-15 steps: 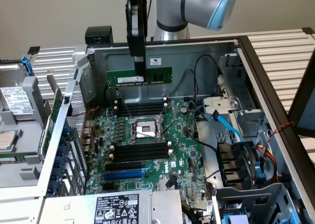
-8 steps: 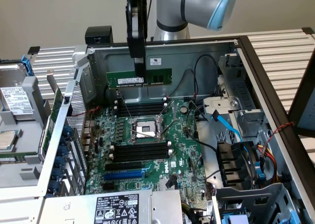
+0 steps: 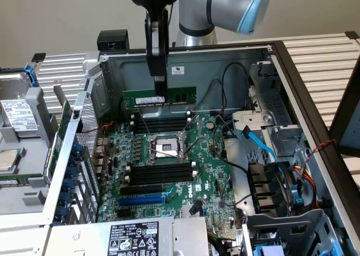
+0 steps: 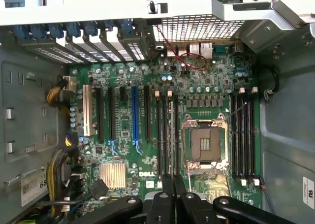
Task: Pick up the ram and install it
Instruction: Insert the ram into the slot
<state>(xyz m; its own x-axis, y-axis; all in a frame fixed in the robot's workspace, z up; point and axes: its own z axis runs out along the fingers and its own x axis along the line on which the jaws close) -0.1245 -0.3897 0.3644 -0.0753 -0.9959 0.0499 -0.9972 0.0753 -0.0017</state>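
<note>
The ram point(image 3: 179, 95) is a long green stick with a white label, hanging level above the motherboard point(image 3: 208, 183) inside the open computer case. My gripper point(image 3: 160, 91) comes straight down from above and is shut on the stick near its middle. The stick hovers over the nearer set of black memory slots point(image 3: 160, 124), clear of them. In the wrist view the dark fingers point(image 4: 166, 204) close together over the board, between the memory slots point(image 4: 167, 130) and the open CPU socket point(image 4: 204, 145). A second set of slots point(image 4: 243, 135) lies on the socket's other side.
The CPU socket point(image 3: 166, 146) sits between two banks of black slots, the nearer bank point(image 3: 160, 171) and a blue expansion slot point(image 3: 140, 200) in front. Loose cables point(image 3: 259, 143) and drive bays crowd the exterior view's right. The case's back wall point(image 3: 225, 59) stands behind the ram.
</note>
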